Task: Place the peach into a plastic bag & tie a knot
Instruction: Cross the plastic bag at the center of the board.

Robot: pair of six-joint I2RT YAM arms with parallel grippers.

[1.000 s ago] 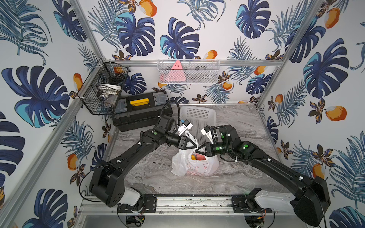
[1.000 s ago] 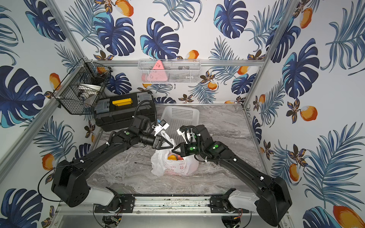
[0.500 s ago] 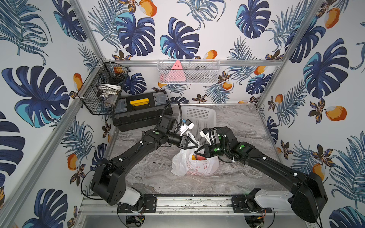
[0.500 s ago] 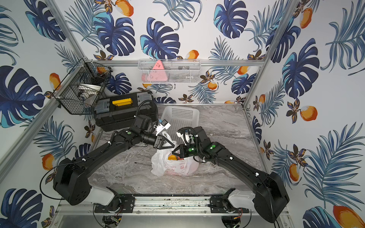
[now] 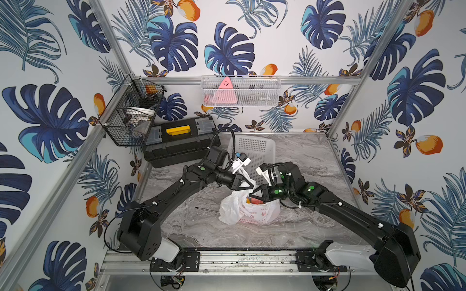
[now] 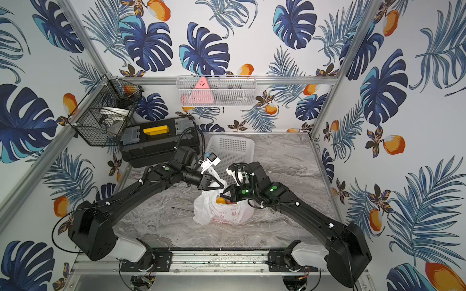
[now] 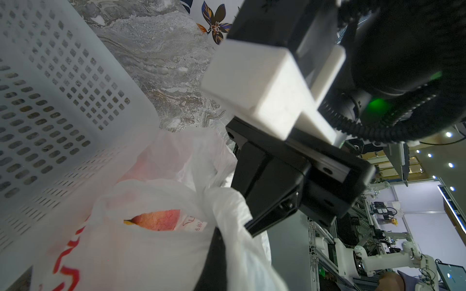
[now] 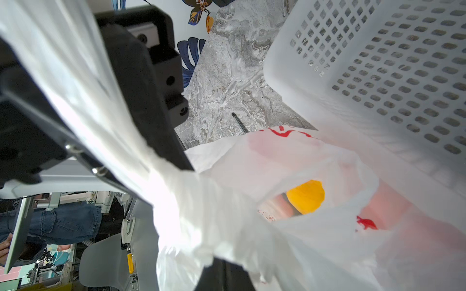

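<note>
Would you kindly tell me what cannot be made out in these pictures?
Any knot: in both top views the left gripper and right gripper cover the bag's handles.
Peach: both wrist views, bag film hides most.
Bag's red print: top views, too small to read.

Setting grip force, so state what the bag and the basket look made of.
The bag looks like thin, translucent white plastic film, slightly glossy: it crinkles, and pink shows through from inside. The basket looks like rigid white moulded plastic, satin finish: stiff walls with regular slots.
</note>
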